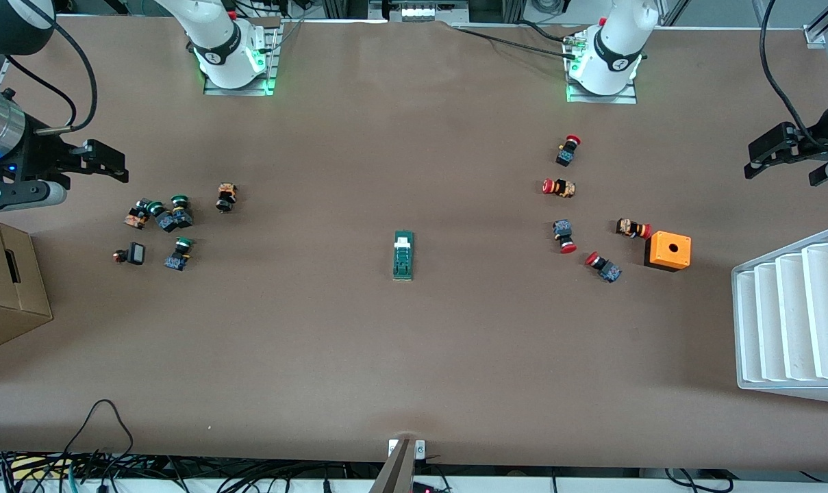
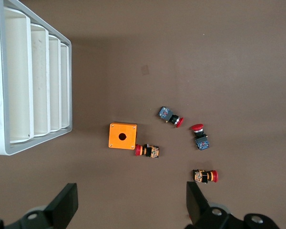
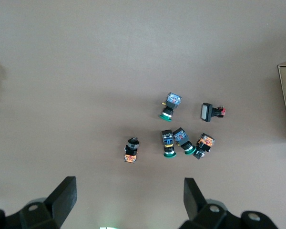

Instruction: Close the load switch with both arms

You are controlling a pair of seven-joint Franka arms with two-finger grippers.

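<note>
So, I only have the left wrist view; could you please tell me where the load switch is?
Observer: The load switch lies alone mid-table, about level with your orange box, toward the right arm's end from it.
Operator: Which way does its white tab point?
Observer: Toward the arms' bases, away from the front camera.
Operator: And where is the right gripper?
Observer: The right gripper hangs open over its end of the table, by a cluster of green buttons. Your left gripper is open too, by the red buttons.
</note>
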